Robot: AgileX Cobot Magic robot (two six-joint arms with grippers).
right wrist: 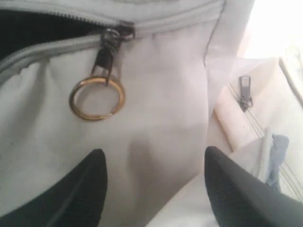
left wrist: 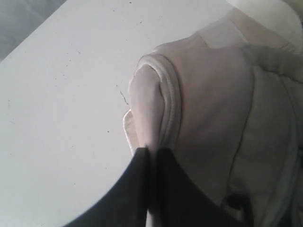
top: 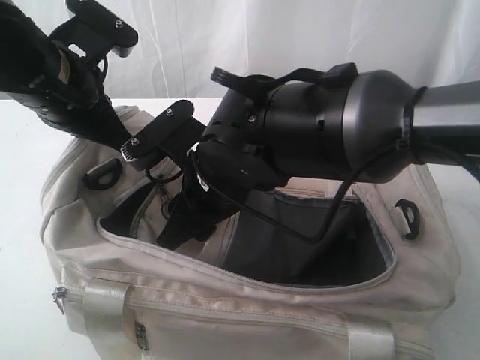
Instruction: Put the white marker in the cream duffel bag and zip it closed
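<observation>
Exterior view, read from 9 o'clock across. White table point(top: 19, 157) carries the cream duffel bag point(top: 247, 304), which fills most of the frame. Main zipper is open, with dark grey lining point(top: 300, 247) showing in the mouth. Left arm comes in from 10 o'clock and ends at the bag's far-left end, near a black loop point(top: 101, 174). Left gripper point(left wrist: 152, 152): fingers pressed together, a fold of the bag's cream fabric pinched between them. At 7 o'clock on the bag's front, a small zipper pull point(top: 58, 297) hangs beside a shiny webbing strap point(top: 105, 307). Centre: right arm enters from 3 o'clock, crosses above the bag and tips down into the open mouth at about 9 o'clock of the opening. Right gripper point(right wrist: 154, 153): fingers partly open, holding nothing, bag fabric lying beyond them; contact cannot be confirmed. Ahead of those fingers the zipper slider point(right wrist: 116, 34) sits on the track, with a brass ring point(right wrist: 97, 98) hanging from it. Second black loop point(top: 409, 219) at 3 o'clock on the bag. White marker: not visible in any view; position cannot be told.
</observation>
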